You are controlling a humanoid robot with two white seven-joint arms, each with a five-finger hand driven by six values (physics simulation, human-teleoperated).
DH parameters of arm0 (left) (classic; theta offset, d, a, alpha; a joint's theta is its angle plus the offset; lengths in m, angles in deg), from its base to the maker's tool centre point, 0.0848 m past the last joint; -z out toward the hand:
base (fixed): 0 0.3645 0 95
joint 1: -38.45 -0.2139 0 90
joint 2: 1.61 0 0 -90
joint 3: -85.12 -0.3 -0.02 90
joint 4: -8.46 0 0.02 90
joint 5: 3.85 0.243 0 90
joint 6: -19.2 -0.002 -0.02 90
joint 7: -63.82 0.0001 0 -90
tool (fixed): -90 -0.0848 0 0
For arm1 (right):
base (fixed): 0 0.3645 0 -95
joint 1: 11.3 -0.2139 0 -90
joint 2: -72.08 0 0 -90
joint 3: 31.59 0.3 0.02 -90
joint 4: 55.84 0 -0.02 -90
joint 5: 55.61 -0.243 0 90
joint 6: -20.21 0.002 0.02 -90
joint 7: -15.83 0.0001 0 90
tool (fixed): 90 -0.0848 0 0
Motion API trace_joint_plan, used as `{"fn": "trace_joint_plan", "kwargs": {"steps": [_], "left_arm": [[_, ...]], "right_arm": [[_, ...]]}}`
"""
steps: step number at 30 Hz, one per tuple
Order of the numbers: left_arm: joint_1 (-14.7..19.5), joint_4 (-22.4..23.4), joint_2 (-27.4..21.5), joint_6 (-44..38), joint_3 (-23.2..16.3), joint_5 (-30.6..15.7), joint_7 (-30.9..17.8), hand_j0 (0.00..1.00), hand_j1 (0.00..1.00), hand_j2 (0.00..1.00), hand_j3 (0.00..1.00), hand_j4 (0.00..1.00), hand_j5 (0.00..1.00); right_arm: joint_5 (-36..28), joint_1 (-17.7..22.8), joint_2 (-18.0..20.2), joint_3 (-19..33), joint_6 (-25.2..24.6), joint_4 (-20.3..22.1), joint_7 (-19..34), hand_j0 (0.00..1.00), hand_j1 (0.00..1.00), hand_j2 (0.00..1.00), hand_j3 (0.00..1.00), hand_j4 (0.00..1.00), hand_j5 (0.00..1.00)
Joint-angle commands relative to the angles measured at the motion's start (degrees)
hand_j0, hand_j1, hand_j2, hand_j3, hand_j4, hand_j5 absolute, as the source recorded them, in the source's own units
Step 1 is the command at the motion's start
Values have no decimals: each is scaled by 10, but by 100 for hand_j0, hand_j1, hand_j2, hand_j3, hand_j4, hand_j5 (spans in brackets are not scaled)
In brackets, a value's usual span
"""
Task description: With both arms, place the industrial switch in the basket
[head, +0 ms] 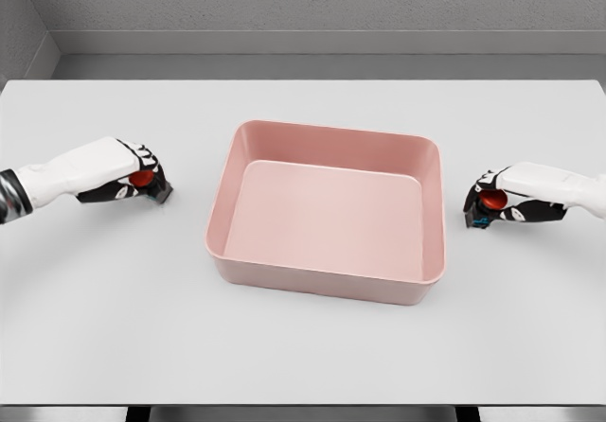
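A humanoid robot's 2 white arms reach in low over a pale grey table (303,346), 1 from each side, with a pink basket (220,216) standing between them near the table's middle. The basket is a shallow rectangular tub with rounded corners, sitting upright and slightly skewed to the table edges, its interior showing only its own pink floor. On the left, the left hand (121,174) lies close to the tabletop well apart from the basket's left wall, its fingers curled around a small industrial switch (144,182), a dark box with a red round button showing between the fingers. On the right, the right hand (507,200) mirrors it, well apart from the basket's right wall, its fingers wrapped around a second switch (485,204) of the same kind, red button facing up toward the camera and a dark housing below it. Both switches sit outside the basket, at about the height of its middle, each one on its own side. Whether either switch rests on the table or is lifted just clear of it cannot be told from the head view. A grey wall (303,6) runs behind the table's far edge.
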Motion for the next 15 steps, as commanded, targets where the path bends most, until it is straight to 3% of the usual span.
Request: {"fn": "trace_joint_plan", "kwargs": {"steps": [1,15], "left_arm": [[0,-1,-2,-1,1,-6,0,44,44,44,44,44,44],[26,-1,-5,-1,2,-12,-1,44,44,44,44,44,44]], "right_arm": [[-5,0,2,2,-2,0,0,53,53,53,53,53,53],[-5,-7,11,4,-2,5,0,49,49,49,49,49,49]]}}
